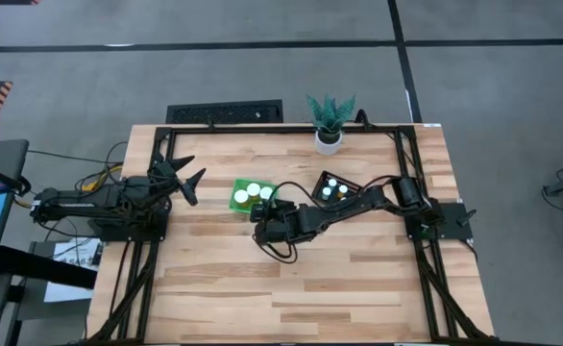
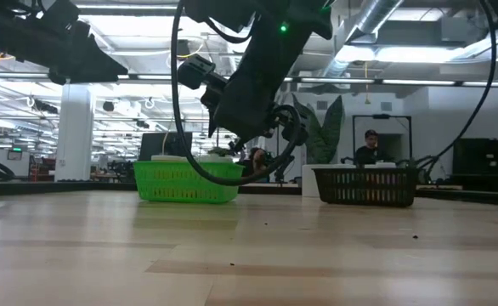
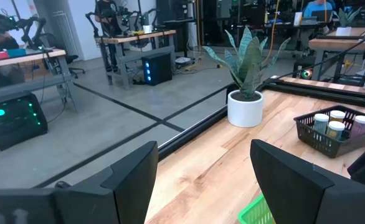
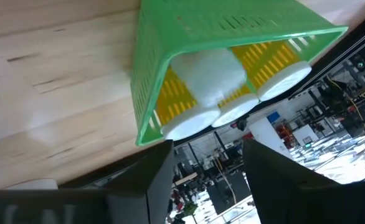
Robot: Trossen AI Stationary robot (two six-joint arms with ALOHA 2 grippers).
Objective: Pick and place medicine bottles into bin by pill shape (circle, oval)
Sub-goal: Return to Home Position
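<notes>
My right gripper (image 1: 262, 210) hangs spread and empty just beside the green basket (image 1: 234, 202), which sits at its 12 o'clock with medicine bottles (image 1: 253, 193) inside. I'd lift first, then draw back toward 3 o'clock, clear of the rim. The left gripper (image 1: 189, 179) waits at the table's 9 o'clock, also spread.
</notes>
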